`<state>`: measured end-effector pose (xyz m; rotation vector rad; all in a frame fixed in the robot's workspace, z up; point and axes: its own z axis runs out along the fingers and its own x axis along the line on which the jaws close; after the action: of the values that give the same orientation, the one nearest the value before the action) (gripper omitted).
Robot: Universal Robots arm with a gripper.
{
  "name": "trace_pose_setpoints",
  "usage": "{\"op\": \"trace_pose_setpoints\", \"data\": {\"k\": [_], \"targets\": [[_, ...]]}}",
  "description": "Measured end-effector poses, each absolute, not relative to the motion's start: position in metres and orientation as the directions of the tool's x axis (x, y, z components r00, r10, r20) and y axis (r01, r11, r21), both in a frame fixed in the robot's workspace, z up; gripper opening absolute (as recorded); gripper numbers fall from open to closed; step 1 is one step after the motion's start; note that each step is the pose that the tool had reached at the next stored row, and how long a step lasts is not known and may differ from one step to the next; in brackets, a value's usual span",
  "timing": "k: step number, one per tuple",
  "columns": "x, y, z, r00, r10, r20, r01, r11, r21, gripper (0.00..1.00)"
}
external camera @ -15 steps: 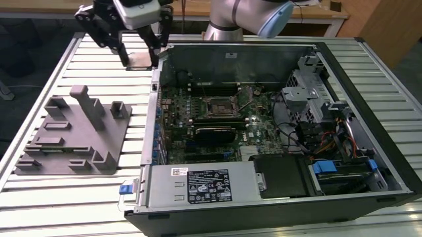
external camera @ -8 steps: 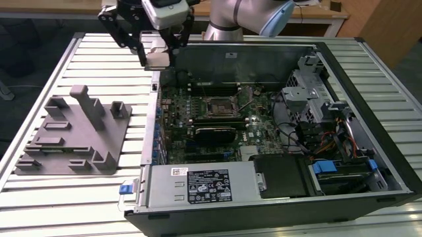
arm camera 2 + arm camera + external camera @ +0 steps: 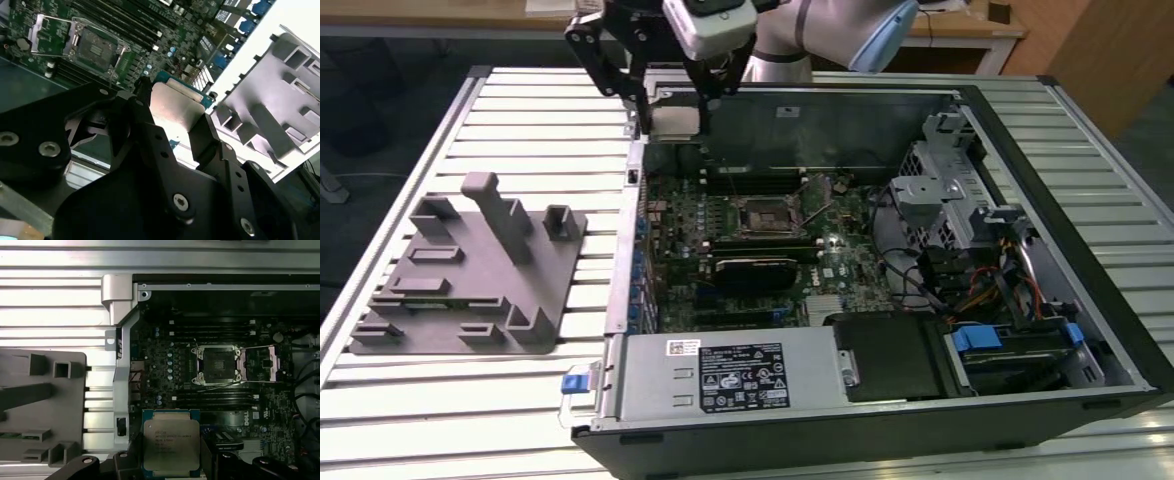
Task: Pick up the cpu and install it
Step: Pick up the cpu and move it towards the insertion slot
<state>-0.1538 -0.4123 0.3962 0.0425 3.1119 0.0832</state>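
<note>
- Gripper (image 3: 674, 115): fingers pinching the cpu (image 3: 171, 442) by opposite edges.
- Cpu: held above the computer case (image 3: 1067, 330), well apart from the open motherboard socket (image 3: 218, 365).
- Grey tray (image 3: 467, 280): beside the case.

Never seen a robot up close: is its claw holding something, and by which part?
Yes: the gripper holds the cpu, pinched at two opposite edges.

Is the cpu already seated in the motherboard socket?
No, in the first wrist view the gripper holds the cpu away from the open, empty socket.
</note>
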Motion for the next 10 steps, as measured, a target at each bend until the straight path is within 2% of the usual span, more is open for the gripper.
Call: {"op": "trace_pose_setpoints", "data": {"k": [10], "targets": [[-0.123,-0.412,0.396,-0.999,0.028,-0.027,0.027,0.998,0.054,0.55]]}}
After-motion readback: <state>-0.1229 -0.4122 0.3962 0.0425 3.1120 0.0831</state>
